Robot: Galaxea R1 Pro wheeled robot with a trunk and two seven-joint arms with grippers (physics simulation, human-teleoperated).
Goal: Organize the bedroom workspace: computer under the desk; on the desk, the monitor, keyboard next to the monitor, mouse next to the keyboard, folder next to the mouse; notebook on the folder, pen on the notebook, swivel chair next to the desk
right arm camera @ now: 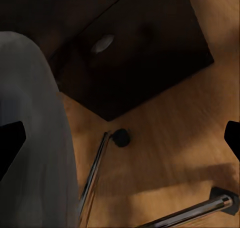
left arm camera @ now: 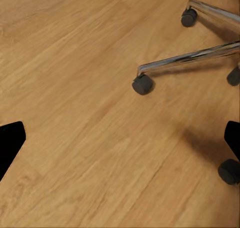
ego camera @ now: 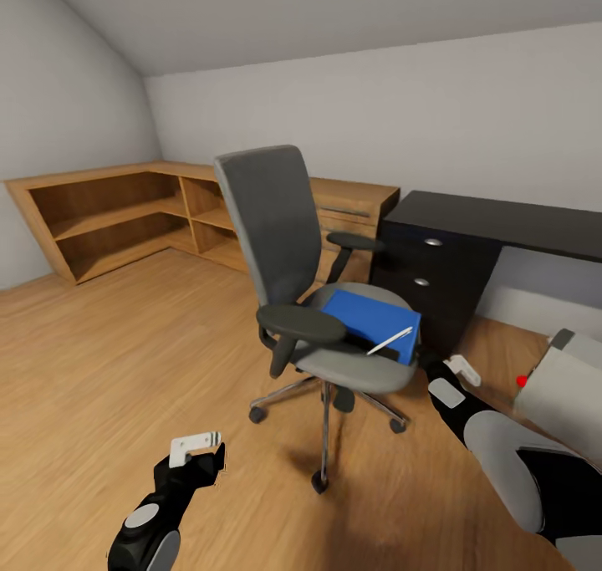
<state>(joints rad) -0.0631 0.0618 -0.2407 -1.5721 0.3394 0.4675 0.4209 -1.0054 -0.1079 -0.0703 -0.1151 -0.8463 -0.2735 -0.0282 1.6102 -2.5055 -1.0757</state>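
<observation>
Both hands' fingers apart, left hand (ego camera: 197, 447) over bare floor (ego camera: 125, 362), right hand (ego camera: 456, 370) w/ swivel chair (ego camera: 318, 303) seat edge.

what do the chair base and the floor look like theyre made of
The swivel chair base looks like polished chrome metal: its spokes show bright, mirror-like highlights. The floor looks like light wood planking with visible grain lines and seams, though it could be laminate.

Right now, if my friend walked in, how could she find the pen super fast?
Look for the grey swivel chair in the middle of the wooden floor. On its seat lies a bright blue folder. The pen is the thin white stick lying slantwise on the folder's near edge, the only white thing on the chair.
</observation>
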